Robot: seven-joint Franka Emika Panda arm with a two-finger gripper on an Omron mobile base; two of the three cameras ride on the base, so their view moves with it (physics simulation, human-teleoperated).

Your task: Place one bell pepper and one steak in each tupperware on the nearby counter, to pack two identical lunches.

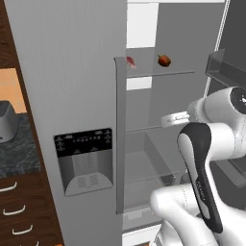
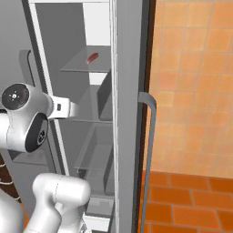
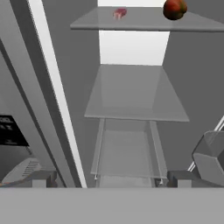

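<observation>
Inside the open fridge, a bell pepper (image 1: 164,60) (image 3: 174,8) sits on the upper glass shelf (image 3: 144,22). On the same shelf, to the pepper's left, lies a steak (image 1: 130,61) (image 2: 92,57) (image 3: 119,13). My gripper (image 3: 111,178) (image 1: 169,119) (image 2: 73,109) hangs open and empty at the fridge's mouth, about one shelf below them and short of the shelves. A strip of the black marbled counter (image 1: 19,153) shows at the far left. The tupperware is out of view.
The closed fridge door with its dispenser panel (image 1: 84,161) and long handle (image 1: 120,139) stands left of the opening. The swung-out right door (image 2: 129,113) carries bins (image 3: 212,155). Below are empty shelves and a drawer (image 3: 127,153). A grey appliance (image 1: 7,121) stands on the counter.
</observation>
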